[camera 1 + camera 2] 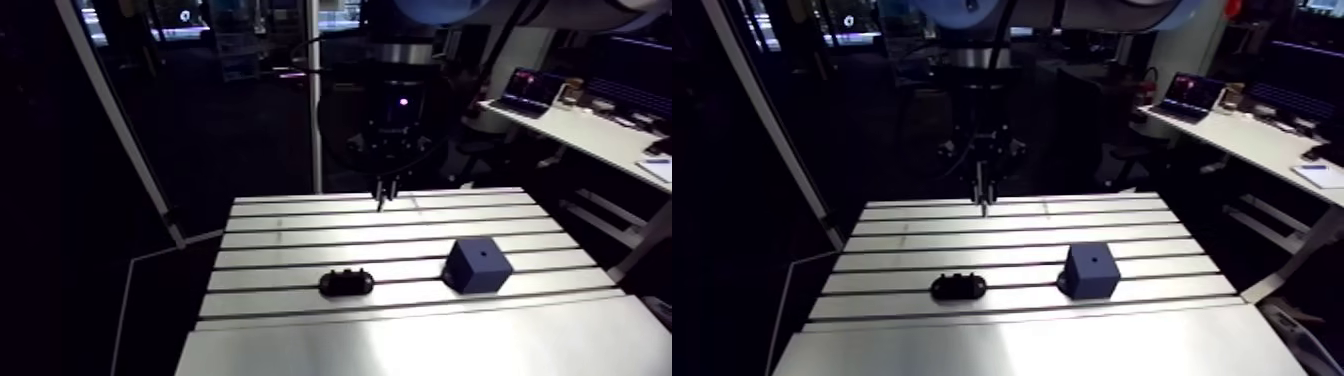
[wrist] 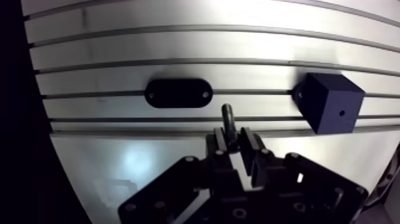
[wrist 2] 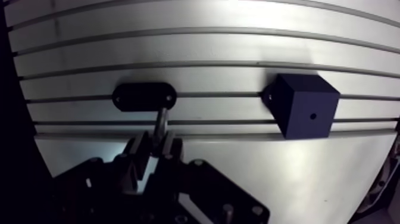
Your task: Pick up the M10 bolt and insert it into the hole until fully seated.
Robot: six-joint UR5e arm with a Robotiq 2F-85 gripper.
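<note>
The tool (image 2: 232, 136) is pinching the bolt (image 2: 227, 116). Its two dark fingers are pressed against the shank from either side, and the free end sticks out ahead of the fingertips. In the arm view the tool hangs at upper centre of the frame, above the far edge of the tabletop (image 1: 400, 340), with the bolt showing as a thin pin below it.

The bolt looks like a short, dark metal rod, rigid and fairly dense for its bulk. It will probably not flex or crush, but smooth or threaded steel between flat pads could pivot or slip if its tip catches on a rim. The hold on the shank, with a good length exposed beyond the fingers, seems suited to insertion. Which end carries the head I cannot tell.

The target is likely the dark blue block (image 1: 478, 265), right of centre in the arm view. It is a matte cube with crisp edges and a small round hole (image 1: 484, 256) in its upper face. It sits loose-looking on the tabletop, so a sideways push might shift it.

Left of the block, well apart from it, lies a black oval holder (image 1: 346, 283), low and glossy with rounded ends. The tabletop is brushed aluminium, bright and reflective, crossed by long parallel slots.
</note>
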